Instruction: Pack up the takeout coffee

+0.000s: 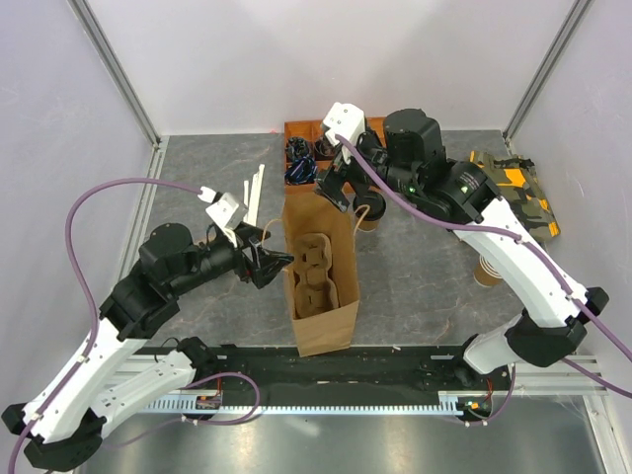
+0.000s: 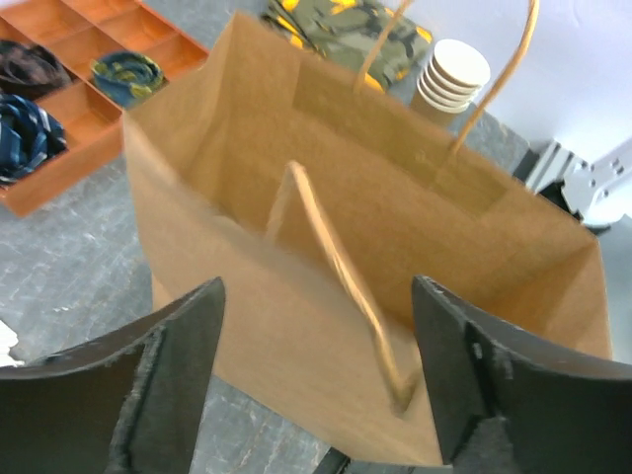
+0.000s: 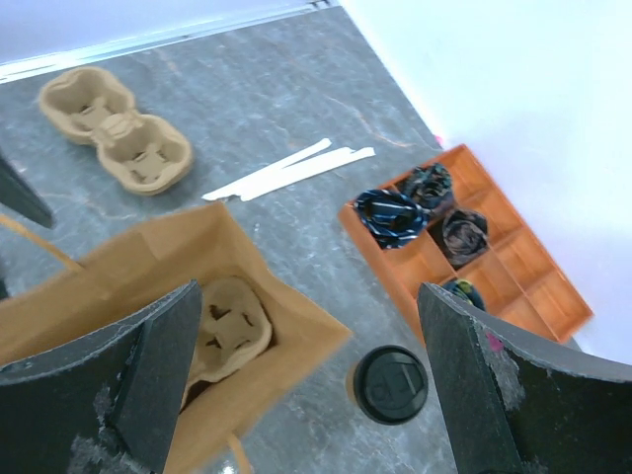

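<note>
The lidded coffee cup (image 3: 392, 383) is standing on the worktop (image 3: 296, 79) just beside the open paper bag (image 3: 118, 267), not yet packed, while the left hand (image 2: 316, 291) and right hand (image 3: 308, 296) are gaping wide, holding nothing.

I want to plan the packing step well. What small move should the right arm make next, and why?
Probably move the right gripper to the paper bag's right handle and close on it. Its jaws stand open and empty, the lidded cup stands on the table beside the paper bag, and the carrier in the bag has free pockets.
</note>
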You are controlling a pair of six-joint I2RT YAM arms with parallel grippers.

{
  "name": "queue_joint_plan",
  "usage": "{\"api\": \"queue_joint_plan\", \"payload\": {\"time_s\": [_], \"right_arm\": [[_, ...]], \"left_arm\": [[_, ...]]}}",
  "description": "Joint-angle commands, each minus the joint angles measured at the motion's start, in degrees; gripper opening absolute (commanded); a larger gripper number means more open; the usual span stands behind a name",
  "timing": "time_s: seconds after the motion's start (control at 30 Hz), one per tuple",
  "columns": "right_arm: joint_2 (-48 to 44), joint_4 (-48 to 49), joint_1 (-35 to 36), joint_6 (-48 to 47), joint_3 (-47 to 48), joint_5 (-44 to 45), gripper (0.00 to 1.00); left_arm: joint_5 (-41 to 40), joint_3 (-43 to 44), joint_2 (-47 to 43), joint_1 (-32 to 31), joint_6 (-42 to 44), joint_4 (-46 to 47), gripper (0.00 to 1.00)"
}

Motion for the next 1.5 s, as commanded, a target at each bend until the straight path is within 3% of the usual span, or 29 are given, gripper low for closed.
{"api": "queue_joint_plan", "payload": {"time_s": [0.0, 0.17, 0.4, 0.57, 0.63, 0.77, 0.83, 0.97, 1.2, 1.47], "right_arm": [[0.9, 2.1, 0.2, 1.8, 3.2, 5.9, 0.98], [0.4, -1.5, 0.2, 5.8, 5.3, 5.8, 0.98], [-2.6, -4.8, 0.3, 9.6, 2.6, -1.5, 0.98], [0.7, -2.6, 0.0, -1.6, 4.5, 1.1, 0.98], [2.8, -2.8, -1.6, -2.0, 6.5, 1.5, 0.98], [11.5, -13.4, -5.5, 3.0, 19.7, -3.0, 0.98], [12.3, -16.0, -6.0, 4.7, 21.2, -4.3, 0.98], [9.1, -19.5, -6.2, 8.6, 15.4, -8.5, 0.98], [7.6, -26.2, -6.3, 11.3, 12.3, -14.4, 0.92], [8.1, -28.0, -6.3, 12.7, 8.3, -12.0, 0.84]], "left_arm": [[-2.3, 4.9, 0.6, 0.1, 0.3, -0.6, 0.88], [-2.1, 6.5, 0.0, 0.1, 1.8, -1.7, 1.0], [-2.8, 10.5, 1.1, 0.1, 4.9, -0.1, 1.0], [-4.7, 14.3, 3.1, 0.1, 5.0, 0.5, 1.0], [-7.4, 15.8, 3.8, 0.3, 4.6, -0.1, 1.0], [-7.2, 18.4, 6.1, 5.1, 1.7, -1.4, 1.0], [-7.3, 19.4, 6.8, 7.1, 0.7, -1.5, 1.0], [-9.2, 19.4, 8.8, 11.8, 0.2, 0.0, 1.0], [-8.4, 15.5, 8.9, 14.0, -0.6, 2.7, 1.0], [-8.1, 14.3, 10.1, 14.8, -1.0, 4.1, 0.98]]}}
